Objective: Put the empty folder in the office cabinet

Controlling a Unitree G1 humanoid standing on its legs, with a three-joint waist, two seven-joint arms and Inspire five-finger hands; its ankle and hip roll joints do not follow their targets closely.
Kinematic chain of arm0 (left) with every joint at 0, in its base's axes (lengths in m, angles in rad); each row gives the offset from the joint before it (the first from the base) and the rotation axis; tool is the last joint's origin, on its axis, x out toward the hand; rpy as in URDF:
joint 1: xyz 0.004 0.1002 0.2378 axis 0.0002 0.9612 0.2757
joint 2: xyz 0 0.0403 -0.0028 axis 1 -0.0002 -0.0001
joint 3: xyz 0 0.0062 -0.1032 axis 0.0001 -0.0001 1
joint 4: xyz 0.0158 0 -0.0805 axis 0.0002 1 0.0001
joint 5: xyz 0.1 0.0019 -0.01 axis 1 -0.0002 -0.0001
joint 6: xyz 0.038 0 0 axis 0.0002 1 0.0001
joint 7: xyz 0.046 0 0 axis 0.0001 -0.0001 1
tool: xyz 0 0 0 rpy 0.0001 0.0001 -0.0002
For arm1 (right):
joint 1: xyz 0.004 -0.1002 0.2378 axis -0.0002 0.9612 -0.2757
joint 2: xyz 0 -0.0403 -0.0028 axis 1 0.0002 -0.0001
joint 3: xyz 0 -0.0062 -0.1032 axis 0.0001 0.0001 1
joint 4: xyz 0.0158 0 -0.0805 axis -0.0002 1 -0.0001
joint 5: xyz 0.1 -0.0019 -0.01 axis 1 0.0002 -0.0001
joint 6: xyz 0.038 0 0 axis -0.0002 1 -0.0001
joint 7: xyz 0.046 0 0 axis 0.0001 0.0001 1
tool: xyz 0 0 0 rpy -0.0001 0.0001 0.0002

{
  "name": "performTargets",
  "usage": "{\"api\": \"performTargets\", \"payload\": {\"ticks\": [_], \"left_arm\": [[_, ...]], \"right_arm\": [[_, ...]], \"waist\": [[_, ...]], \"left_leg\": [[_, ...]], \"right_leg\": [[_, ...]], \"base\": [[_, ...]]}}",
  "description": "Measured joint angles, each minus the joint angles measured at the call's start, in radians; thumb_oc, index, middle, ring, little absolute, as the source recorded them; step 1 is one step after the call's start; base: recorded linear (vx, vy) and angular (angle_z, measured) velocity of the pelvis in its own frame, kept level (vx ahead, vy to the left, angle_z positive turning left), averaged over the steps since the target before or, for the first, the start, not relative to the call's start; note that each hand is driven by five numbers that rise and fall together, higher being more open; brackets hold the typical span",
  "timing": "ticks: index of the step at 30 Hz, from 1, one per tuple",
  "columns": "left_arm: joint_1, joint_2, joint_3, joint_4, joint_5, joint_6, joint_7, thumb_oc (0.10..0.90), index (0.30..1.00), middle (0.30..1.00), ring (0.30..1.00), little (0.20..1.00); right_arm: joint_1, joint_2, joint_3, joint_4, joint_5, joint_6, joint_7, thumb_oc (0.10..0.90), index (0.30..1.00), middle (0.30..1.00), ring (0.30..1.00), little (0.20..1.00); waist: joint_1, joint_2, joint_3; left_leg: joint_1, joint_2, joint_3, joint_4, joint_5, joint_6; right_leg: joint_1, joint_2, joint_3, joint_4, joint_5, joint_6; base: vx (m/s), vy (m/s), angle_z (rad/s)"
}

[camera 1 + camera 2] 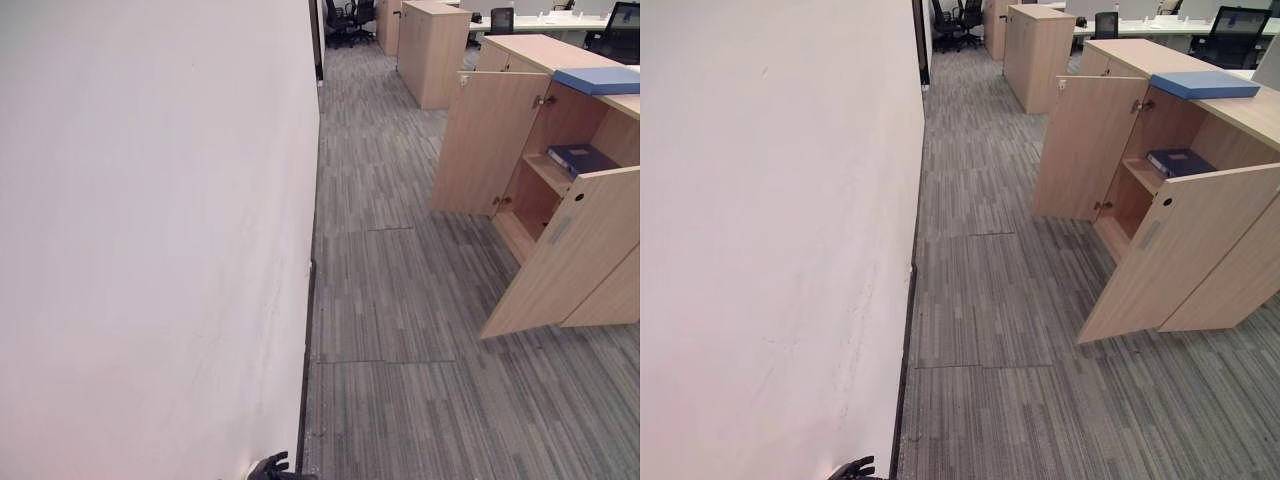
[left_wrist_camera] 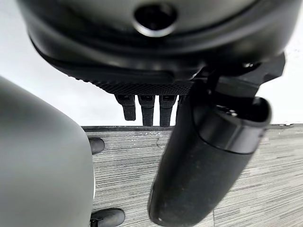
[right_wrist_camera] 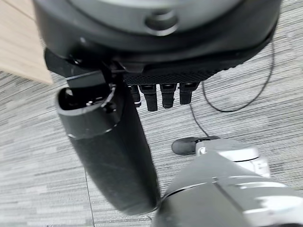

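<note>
Blue folder (image 1: pixel 1205 84) atop open cabinet (image 1: pixel 1160 240)

No legible text, label, number or sign was found on any surface. The dark blue folder (image 1: pixel 582 158) on the cabinet shelf and the light blue folder (image 1: pixel 598 79) on the cabinet top (image 1: pixel 535 50) showed plain covers with nothing readable. The open cabinet door (image 1: pixel 573 250) carried only a small round hole and a pale handle strip, without markings.
</note>
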Motion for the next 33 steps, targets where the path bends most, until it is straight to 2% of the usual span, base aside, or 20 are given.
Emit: {"api": "performTargets", "payload": {"ticks": [13,33], "left_arm": [[0.003,0.0,-0.001,0.001,-0.063,-0.015,-0.002,0.8,0.9,0.9,0.9,0.9],[0.0,-0.005,0.001,0.021,-0.067,-0.017,-0.014,0.8,0.9,0.9,0.9,0.9]], "right_arm": [[0.022,0.007,0.001,-0.001,0.012,-0.015,-0.045,0.8,0.9,0.9,0.9,0.9],[0.032,-0.001,0.001,0.001,-0.007,-0.007,-0.05,0.8,0.9,0.9,0.9,0.9]], "waist": [[-0.003,-0.007,0.009],[-0.003,0.001,0.015]], "left_leg": [[0.004,0.0,0.004,-0.002,0.001,0.0],[0.013,0.0,0.024,-0.003,-0.001,0.0]], "right_leg": [[0.001,0.001,0.004,0.0,-0.001,0.001],[0.0,0.002,0.022,0.0,0.002,0.003]], "base": [[0.0,0.0,0.0],[0.0,0.0,-0.02]]}}
